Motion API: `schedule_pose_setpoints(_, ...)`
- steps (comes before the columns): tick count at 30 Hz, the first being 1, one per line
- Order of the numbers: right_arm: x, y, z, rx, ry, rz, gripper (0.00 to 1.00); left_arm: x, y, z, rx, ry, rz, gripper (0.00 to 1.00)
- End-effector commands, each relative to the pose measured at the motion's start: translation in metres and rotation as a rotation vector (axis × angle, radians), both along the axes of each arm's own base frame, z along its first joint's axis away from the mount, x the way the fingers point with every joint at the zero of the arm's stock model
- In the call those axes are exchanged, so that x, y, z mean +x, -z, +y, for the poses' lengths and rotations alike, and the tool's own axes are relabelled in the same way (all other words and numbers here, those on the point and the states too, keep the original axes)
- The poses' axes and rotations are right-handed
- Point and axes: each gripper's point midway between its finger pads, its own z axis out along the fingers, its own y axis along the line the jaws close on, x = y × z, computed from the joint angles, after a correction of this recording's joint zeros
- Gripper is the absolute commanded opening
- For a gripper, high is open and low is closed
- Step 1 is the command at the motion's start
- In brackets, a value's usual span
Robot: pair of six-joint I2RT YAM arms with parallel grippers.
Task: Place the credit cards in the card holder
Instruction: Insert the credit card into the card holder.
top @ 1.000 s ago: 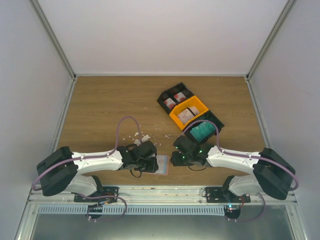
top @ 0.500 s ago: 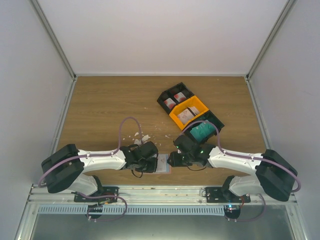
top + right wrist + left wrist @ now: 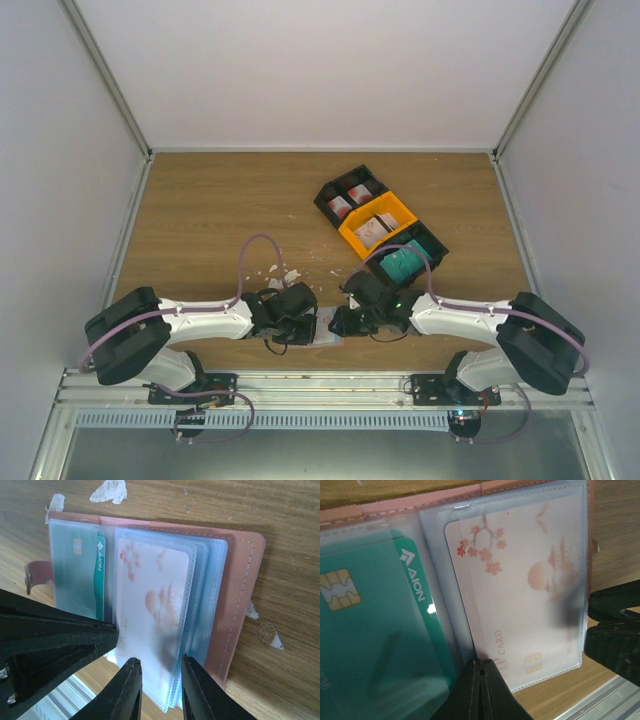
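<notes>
The salmon-pink card holder [image 3: 241, 595] lies open on the wood at the table's near edge [image 3: 325, 332], its clear sleeves fanned out. A teal credit card [image 3: 365, 630] [image 3: 98, 575] sits in the left sleeve. A white credit card with red blossoms [image 3: 520, 590] [image 3: 155, 595] fills the right sleeve. My left gripper [image 3: 482, 662] [image 3: 306, 322] is shut, tips at the fold between the two sleeves; whether it pinches a sleeve is unclear. My right gripper [image 3: 161, 669] [image 3: 336, 322] is open, its fingers at the right edge of the white card's sleeve stack.
Behind the right arm stand a black two-compartment bin [image 3: 350, 195], an orange bin [image 3: 378, 225] and a black bin holding teal cards [image 3: 405, 262]. White crumbs [image 3: 280, 272] [image 3: 110, 490] lie scattered on the wood around the holder. A metal rail runs along the near edge.
The left gripper has closed and shifted slightly right at the holder's fold. The right gripper moved left over the holder while its jaws narrowed.
</notes>
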Motion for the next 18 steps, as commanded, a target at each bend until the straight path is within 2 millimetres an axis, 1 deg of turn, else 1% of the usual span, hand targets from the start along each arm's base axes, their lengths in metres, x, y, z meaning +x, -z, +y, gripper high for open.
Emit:
schedule_pose_setpoints(1,-0.007,0.004,0.007,0.021,-0.038,0.015,0.22,-0.013,0.028,0.026,0.122,-0.013,0.048,0.0)
schedule_pose_setpoints(4,-0.009,0.004,0.009,0.036,-0.049,0.02,0.19,-0.013,0.029,0.026,0.121,-0.013,0.048,0.0)
schedule_pose_setpoints(11,-0.014,0.003,0.014,0.087,-0.064,0.042,0.18,-0.013,0.029,0.026,0.118,-0.015,0.049,0.0)
schedule_pose_setpoints(15,-0.013,0.006,0.008,0.063,-0.029,0.046,0.19,-0.014,0.031,0.028,0.121,-0.015,0.052,0.0)
schedule_pose_setpoints(18,-0.008,0.01,-0.002,0.005,0.03,0.041,0.22,-0.015,0.032,0.03,0.13,-0.02,0.054,0.0)
